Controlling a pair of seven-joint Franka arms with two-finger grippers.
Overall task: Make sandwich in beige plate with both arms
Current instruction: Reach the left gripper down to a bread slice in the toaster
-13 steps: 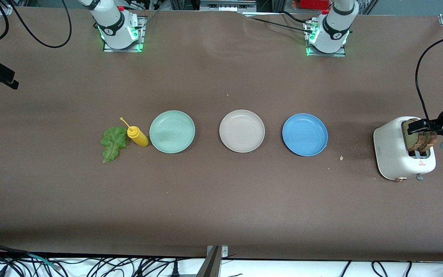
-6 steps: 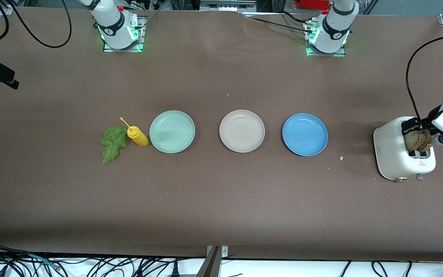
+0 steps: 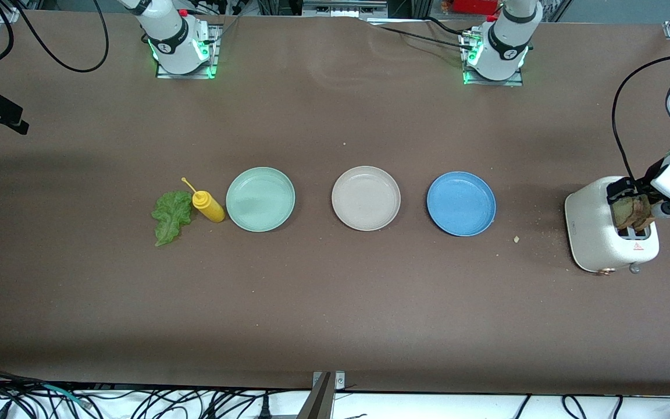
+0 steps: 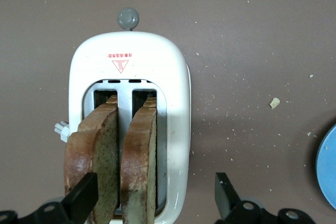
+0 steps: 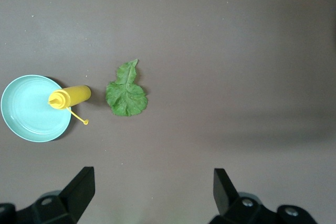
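Lettuce leaf (image 3: 170, 217) lies beside the mustard bottle (image 3: 209, 206) (right arm's end); right gripper (image 5: 152, 192) waits above, fingers apart. Beige plate (image 3: 366, 198) between mint plate (image 3: 260, 199) and blue plate (image 3: 461, 203). Left gripper (image 4: 155, 195), fingers apart, straddles two toast slices (image 4: 115, 166) in the toaster (image 3: 594, 230).

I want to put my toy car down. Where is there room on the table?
The wide bare strip of table nearer the front camera than the three plates is free. So is the gap between the blue plate and the toaster. It is crowded where lettuce, mustard bottle and green plate sit together.
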